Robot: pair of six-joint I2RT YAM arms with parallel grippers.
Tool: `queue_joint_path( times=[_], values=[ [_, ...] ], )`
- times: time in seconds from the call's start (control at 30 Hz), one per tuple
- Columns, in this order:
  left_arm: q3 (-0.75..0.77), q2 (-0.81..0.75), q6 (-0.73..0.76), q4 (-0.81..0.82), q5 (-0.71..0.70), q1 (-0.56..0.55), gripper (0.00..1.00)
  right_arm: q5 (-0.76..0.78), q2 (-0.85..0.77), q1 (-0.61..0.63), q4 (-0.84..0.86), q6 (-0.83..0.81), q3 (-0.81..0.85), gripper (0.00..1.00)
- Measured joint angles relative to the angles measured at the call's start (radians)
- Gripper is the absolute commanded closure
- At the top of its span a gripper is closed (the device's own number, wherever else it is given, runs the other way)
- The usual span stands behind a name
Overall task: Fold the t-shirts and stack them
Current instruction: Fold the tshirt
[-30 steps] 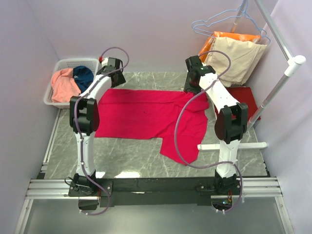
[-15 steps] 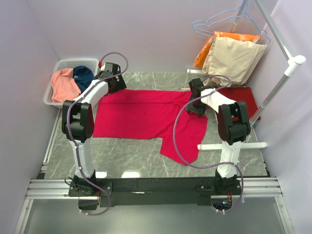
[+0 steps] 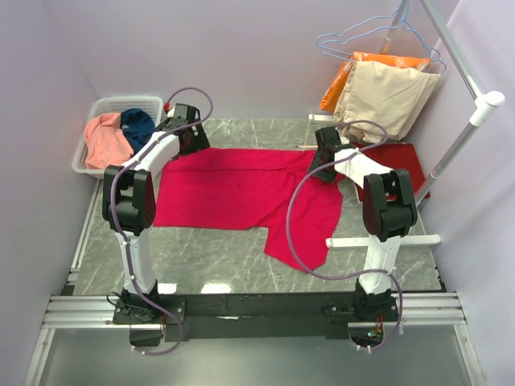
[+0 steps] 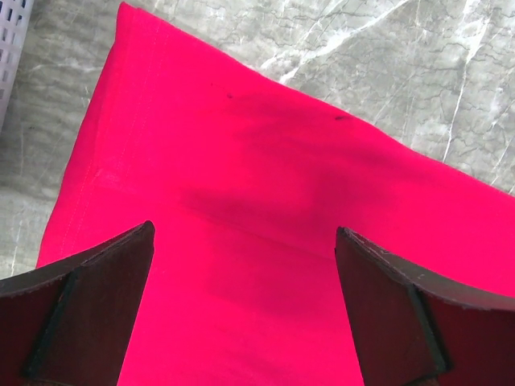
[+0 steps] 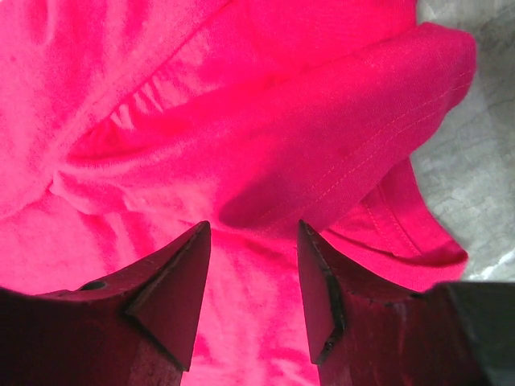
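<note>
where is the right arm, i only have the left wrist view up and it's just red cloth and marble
observer: the right gripper is low over the far right end of the crimson t-shirt, where the cloth is bunched.
operator: has it grabbed anything
observer: no. The right wrist view shows its jaws open, with a raised fold of the cloth lying between and just ahead of them, not pinched.
operator: where are the other shirts
observer: a salmon-pink one and a dark teal one are heaped in the white basket at the far left corner.
</note>
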Motion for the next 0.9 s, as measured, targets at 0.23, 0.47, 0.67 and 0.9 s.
queue_joint_path(
  times=[0.23,0.47,0.67,0.9],
  values=[
    [0.009,0.000,0.000,-0.010,-0.002,0.000,0.01,-0.010,0.027,-0.003,0.002,0.027,0.010,0.49],
    [0.025,0.002,0.001,-0.023,-0.008,0.000,0.00,-0.024,0.057,-0.004,-0.015,0.037,0.031,0.63],
    [0.030,0.003,0.001,-0.025,-0.009,0.000,0.01,-0.023,0.089,-0.005,-0.041,0.050,0.082,0.92],
    [0.032,0.016,0.001,-0.027,-0.013,0.000,0.01,-0.003,0.093,-0.005,-0.088,0.055,0.161,1.00]
  ],
)
